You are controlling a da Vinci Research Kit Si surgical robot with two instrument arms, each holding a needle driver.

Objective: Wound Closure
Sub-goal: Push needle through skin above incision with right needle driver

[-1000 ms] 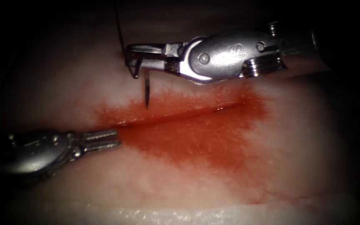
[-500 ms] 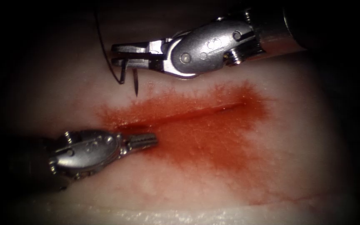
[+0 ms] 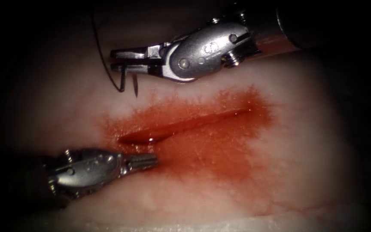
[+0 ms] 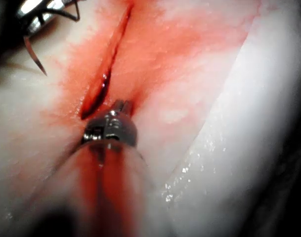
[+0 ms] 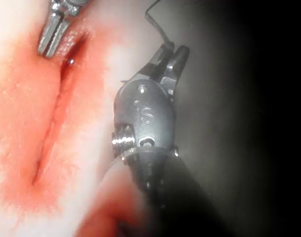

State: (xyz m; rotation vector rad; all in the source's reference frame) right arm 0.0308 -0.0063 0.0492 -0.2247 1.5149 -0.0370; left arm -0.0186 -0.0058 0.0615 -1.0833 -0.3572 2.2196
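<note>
**Right tool grips the needle above the cut; left tool presses the tissue with nothing held**

Right arm's tool [image 3: 123,60] has its two jaws clamped together on the needle [image 3: 135,88], and we see the grip falls along the middle of the curve: the pointed end hangs down on one side of the jaws and the thread end on the other. We count one needle, free of the tissue [image 3: 305,141], its tip poised over pale surface on the far side of the cut [image 3: 181,125], toward the cut's left end. We count one thread [image 3: 101,56], a dark strand that runs from the needle's blunt end in a small hook and then rises up out of the light.

Left arm's tool [image 3: 149,160] has its jaws together, and we see nothing between them; the tip rests on the tissue on the near side of the cut, just beside its left end, where the cut gapes open. In the left wrist view the same tool [image 4: 121,106] sits against the open end of the cut.

We count two tools, one cut, and one broad patch of red fluid [image 3: 211,150] spread around the cut, heavier on the near side.
</note>
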